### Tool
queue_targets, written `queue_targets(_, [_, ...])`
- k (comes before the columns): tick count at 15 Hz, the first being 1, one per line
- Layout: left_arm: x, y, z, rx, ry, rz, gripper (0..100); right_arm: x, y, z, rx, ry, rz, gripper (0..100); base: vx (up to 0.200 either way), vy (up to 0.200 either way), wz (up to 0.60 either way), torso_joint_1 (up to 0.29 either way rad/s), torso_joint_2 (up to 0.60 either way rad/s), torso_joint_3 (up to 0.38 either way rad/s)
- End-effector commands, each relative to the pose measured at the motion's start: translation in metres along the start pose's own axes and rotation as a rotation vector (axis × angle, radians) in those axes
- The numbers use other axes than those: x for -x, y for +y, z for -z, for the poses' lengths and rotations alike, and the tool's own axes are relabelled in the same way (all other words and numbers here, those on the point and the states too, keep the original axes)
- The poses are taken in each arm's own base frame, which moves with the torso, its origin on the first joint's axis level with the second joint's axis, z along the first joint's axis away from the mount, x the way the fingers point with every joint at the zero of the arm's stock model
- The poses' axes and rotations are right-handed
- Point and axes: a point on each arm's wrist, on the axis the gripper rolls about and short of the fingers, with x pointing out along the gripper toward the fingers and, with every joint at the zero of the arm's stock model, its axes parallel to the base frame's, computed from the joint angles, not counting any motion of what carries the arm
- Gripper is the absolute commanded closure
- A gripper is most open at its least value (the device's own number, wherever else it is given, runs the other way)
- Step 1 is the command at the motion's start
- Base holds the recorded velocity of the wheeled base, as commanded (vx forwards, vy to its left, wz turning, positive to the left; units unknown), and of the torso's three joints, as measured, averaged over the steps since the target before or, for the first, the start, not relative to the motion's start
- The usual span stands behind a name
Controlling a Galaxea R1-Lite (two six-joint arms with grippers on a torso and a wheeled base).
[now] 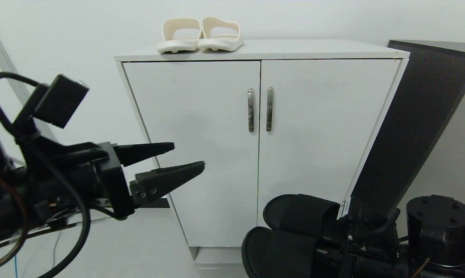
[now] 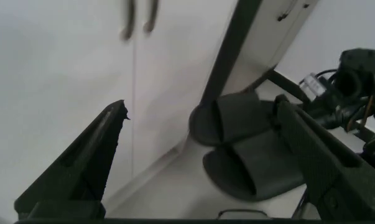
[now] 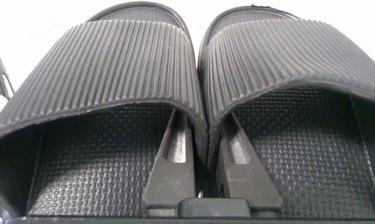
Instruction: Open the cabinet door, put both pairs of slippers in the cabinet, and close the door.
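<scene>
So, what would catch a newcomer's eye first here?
The black slippers, low at the right, pinched together by the right gripper. Next, the cream slippers sitting on top of the shut white cabinet, and the open left gripper held out before it at the left.

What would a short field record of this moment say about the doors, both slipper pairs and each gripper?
cabinet doors: both shut
white slippers: side by side on the cabinet top, toward its left
black slippers: held low in front of the right door
right gripper: one finger inside each black slipper, clamping their adjoining sides
left gripper: open, empty, in front of the left door
task stage: door not yet opened
</scene>
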Motion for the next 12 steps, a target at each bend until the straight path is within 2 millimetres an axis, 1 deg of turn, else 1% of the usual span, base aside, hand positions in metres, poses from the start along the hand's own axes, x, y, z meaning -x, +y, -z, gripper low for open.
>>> queue_targets(1, [-0.05,0.01,-0.003,0.03,0.011,0.043,0,0.0,0.0,0.0,0.0,-0.001,-0.001,100,0.0,0.0,0.0,0.0,0.0,0.0])
queue_targets(3, [-0.076,0.006,-0.014,0.048,-0.017,0.091,0,0.0,0.0,0.0,0.002,-0.002,0.001,100,0.0,0.0,0.0,0.0,0.0,0.0])
queue_targets(4, [-0.085,0.005,-0.018,0.059,-0.022,0.105,0,0.0,0.0,-0.001,0.002,-0.003,0.001,100,0.0,0.0,0.0,0.0,0.0,0.0])
queue_targets(5, [-0.1,0.007,-0.023,0.079,-0.027,0.144,0,0.0,0.0,-0.001,0.003,-0.005,0.001,100,0.0,0.0,0.0,0.0,0.0,0.0])
queue_targets(6, [-0.11,0.005,-0.027,0.093,-0.03,0.193,0,0.0,0.0,-0.001,0.001,-0.005,0.001,100,0.0,0.0,0.0,0.0,0.0,0.0])
queue_targets(7, [-0.117,0.004,-0.031,0.11,-0.032,0.23,0,0.0,-0.001,-0.001,0.001,-0.005,0.003,100,0.0,0.0,0.0,0.0,0.0,0.0])
queue_targets(9, [-0.137,0.008,-0.032,0.153,-0.022,0.248,0,-0.001,0.0,-0.002,0.004,-0.006,0.001,100,0.0,0.0,0.0,0.0,0.0,0.0])
queue_targets(11, [-0.146,0.01,-0.029,0.175,-0.007,0.249,0,-0.001,0.0,-0.002,0.004,-0.007,-0.001,100,0.0,0.0,0.0,0.0,0.0,0.0])
queue_targets(12, [-0.15,0.008,-0.028,0.186,0.0,0.256,0,-0.001,0.0,-0.002,0.004,-0.007,-0.001,100,0.0,0.0,0.0,0.0,0.0,0.0])
